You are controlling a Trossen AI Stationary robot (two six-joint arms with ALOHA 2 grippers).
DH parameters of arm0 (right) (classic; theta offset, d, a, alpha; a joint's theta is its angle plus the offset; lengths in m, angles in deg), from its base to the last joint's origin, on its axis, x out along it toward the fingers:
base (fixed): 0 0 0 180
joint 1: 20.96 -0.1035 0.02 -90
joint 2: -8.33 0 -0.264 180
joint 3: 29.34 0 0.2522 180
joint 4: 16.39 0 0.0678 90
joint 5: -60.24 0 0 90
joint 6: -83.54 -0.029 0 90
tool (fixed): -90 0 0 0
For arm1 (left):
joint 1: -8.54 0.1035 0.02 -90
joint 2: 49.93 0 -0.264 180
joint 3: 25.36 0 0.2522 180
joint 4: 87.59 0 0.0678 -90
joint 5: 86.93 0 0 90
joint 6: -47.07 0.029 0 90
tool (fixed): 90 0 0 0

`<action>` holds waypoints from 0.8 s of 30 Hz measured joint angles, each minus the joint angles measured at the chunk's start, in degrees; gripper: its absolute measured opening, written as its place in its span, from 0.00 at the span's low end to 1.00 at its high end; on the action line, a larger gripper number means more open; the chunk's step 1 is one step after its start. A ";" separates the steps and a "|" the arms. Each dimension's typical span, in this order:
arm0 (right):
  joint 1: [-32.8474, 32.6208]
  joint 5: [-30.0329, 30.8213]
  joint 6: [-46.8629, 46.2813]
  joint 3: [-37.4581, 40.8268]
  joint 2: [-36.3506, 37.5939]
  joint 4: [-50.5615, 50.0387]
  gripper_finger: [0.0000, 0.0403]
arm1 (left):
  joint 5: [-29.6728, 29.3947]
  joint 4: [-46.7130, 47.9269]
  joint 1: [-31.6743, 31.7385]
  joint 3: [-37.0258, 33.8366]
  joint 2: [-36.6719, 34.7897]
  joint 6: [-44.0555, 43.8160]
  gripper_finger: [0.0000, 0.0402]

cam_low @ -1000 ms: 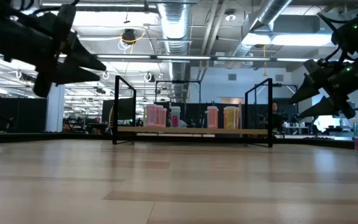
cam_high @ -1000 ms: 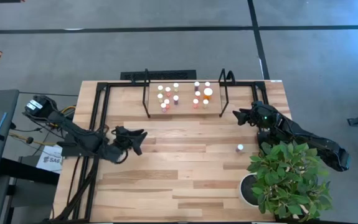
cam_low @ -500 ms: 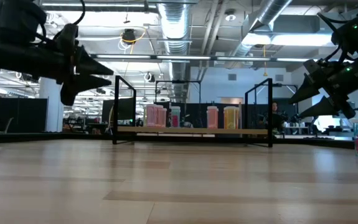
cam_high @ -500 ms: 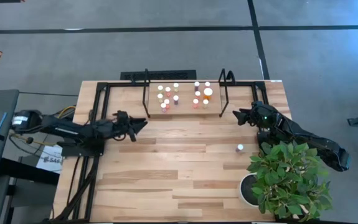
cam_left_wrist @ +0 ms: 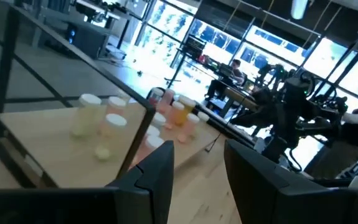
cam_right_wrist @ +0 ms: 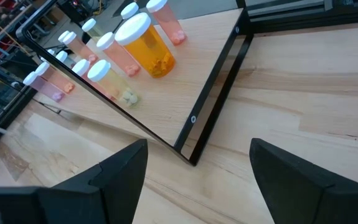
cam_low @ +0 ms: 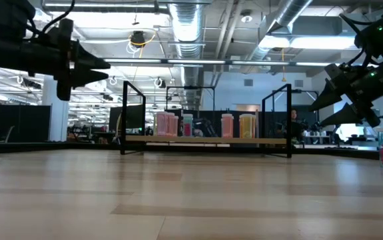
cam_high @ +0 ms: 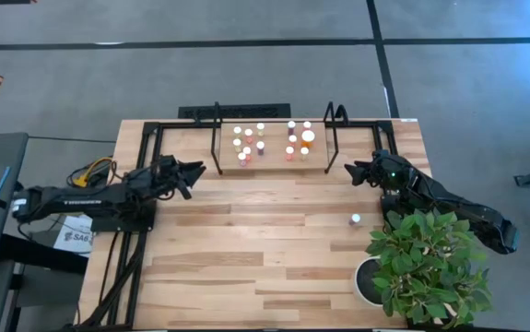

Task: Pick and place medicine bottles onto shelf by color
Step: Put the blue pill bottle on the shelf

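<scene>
The shelf [cam_high: 278,164], a light board in a black tube frame, stands at the table's far middle. On it several medicine bottles [cam_high: 260,138] with white caps stand upright on their bases: pink ones, yellowish ones and a larger-capped orange one [cam_right_wrist: 147,46]. One more small bottle [cam_high: 356,219] stands alone on the tabletop at the right, close to the plant. My left gripper [cam_high: 197,169] hovers left of the shelf, pointing level toward it, narrowly open with nothing between its fingers [cam_left_wrist: 157,177]. My right gripper [cam_high: 349,170] hovers by the shelf's right end, wide open and holding nothing.
A leafy plant [cam_high: 426,263] in a round white pot [cam_high: 366,281] fills the near right corner. A black tube frame [cam_high: 145,148] runs along the table's left and far edges. Bare planks lie between the shelf and the near edge.
My left gripper has swung toward the table's far edge and a little left, from over the middle-left planks to beside the shelf's left end, while the arm drew back. Its tip now points more squarely at the shelf.
</scene>
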State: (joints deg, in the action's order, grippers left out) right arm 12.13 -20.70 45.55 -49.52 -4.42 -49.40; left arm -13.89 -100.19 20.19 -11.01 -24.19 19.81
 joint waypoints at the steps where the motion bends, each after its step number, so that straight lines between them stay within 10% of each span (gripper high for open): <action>1: 0.01 0.00 0.00 0.00 -0.01 0.01 0.76 | -0.05 2.13 0.01 -0.02 -1.87 -0.38 0.32; 10: -0.01 0.00 0.00 0.00 0.01 0.01 0.76 | -0.30 16.30 -0.01 -0.04 -14.16 -2.58 0.32; 24: 0.01 0.00 0.00 0.00 -0.01 0.01 0.76 | -0.31 23.26 -0.01 0.13 -14.90 -2.76 0.32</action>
State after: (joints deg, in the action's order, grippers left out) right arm 12.15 -20.70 45.55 -49.52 -4.42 -49.40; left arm -14.20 -76.93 20.18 -10.88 -39.08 17.05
